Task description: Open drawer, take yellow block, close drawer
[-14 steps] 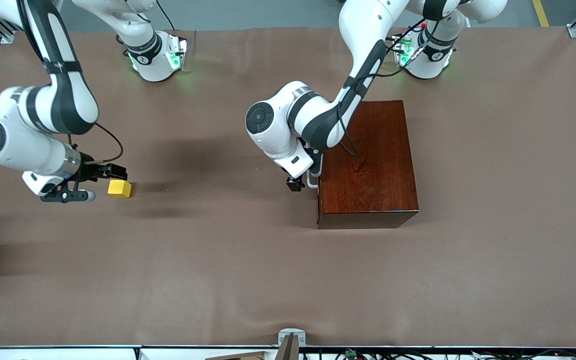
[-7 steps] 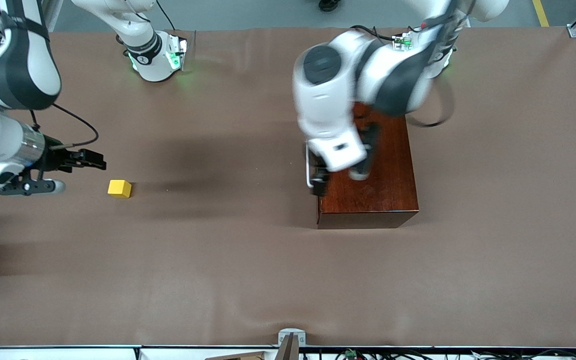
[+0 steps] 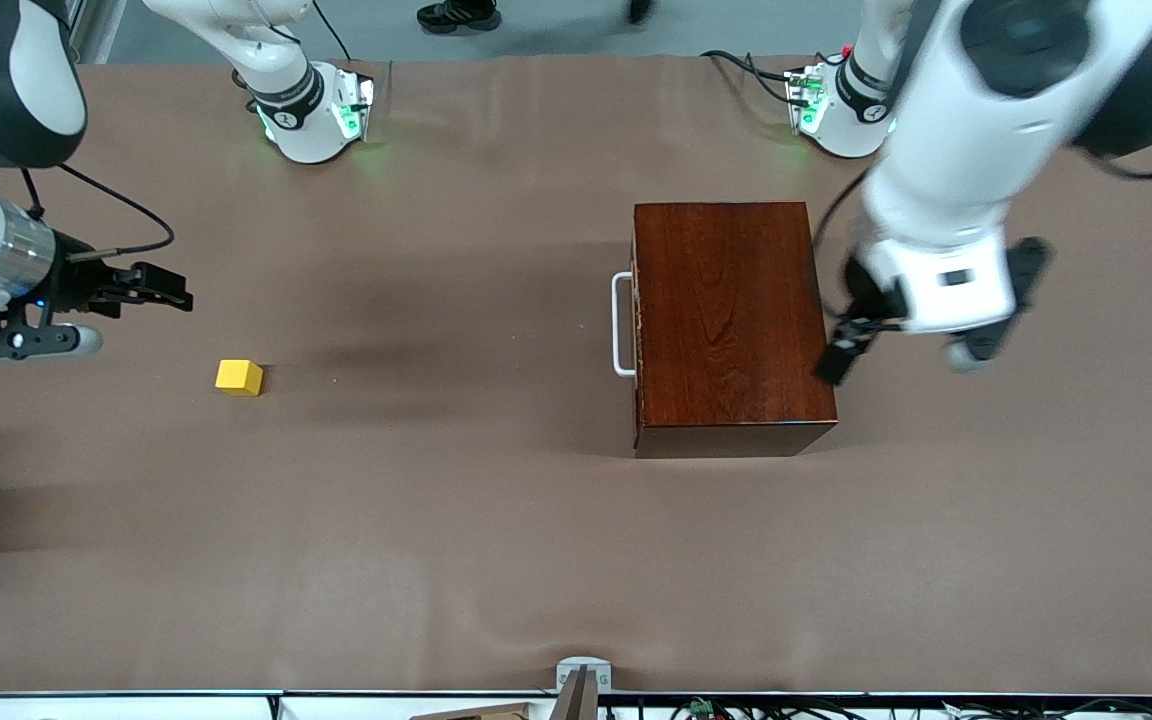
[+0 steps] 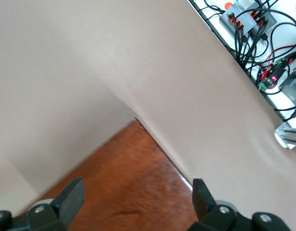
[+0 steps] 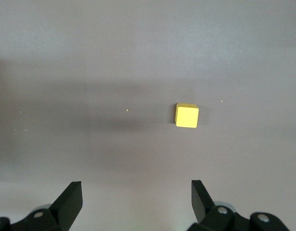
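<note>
The dark reddish-brown wooden box (image 3: pixel 731 320) stands mid-table toward the left arm's end. Its drawer is pushed in, and the white bar handle (image 3: pixel 622 325) faces the right arm's end. The yellow block (image 3: pixel 238 377) lies on the bare table toward the right arm's end, and it also shows in the right wrist view (image 5: pixel 187 116). My right gripper (image 3: pixel 171 288) is open and empty, apart from the block and toward the right arm's end from it. My left gripper (image 3: pixel 836 360) is open and empty, raised over the box's edge away from the handle. The box top (image 4: pixel 124 187) shows between its fingers.
The brown table cover (image 3: pixel 496 540) spreads all round the box. The arm bases (image 3: pixel 311 110) stand along the edge farthest from the front camera. A metal bracket (image 3: pixel 583 672) sits at the edge nearest to it. Cables and electronics (image 4: pixel 249 19) lie off the table edge.
My left arm has left the handle, risen and swung across the box toward the left arm's end. My right gripper has drawn away from the yellow block. The block and box have not moved.
</note>
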`<state>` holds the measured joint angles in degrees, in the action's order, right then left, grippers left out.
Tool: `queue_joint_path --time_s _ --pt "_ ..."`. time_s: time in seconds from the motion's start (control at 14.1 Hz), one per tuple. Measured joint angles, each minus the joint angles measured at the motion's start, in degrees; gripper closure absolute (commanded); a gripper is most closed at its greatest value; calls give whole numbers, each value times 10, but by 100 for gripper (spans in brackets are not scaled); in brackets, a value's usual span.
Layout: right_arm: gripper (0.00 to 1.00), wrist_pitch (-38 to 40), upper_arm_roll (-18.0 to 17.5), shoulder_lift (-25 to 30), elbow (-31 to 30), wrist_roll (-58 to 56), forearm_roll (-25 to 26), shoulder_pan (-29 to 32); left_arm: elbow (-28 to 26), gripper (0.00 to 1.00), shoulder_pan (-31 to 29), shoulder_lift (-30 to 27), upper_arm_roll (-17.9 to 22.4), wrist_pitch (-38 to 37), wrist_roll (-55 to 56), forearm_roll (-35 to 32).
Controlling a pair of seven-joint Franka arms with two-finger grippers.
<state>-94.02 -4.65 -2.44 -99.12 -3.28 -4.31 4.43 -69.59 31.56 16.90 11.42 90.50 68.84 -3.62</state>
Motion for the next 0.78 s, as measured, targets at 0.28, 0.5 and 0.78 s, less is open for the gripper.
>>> queue_joint_path --time_s 0.28,0.5,0.78 --pt "0 18 -1 39 7 0 0 0 -5 0 -49 -46 -2 -43 -163 0" --pt "0 36 -4 70 7 0 0 -1 -12 0 -85 -68 -4 -83 -343 0" --pt "0 50 -1 95 8 0 0 0 -35 0 -171 -107 -47 -109 -499 0"
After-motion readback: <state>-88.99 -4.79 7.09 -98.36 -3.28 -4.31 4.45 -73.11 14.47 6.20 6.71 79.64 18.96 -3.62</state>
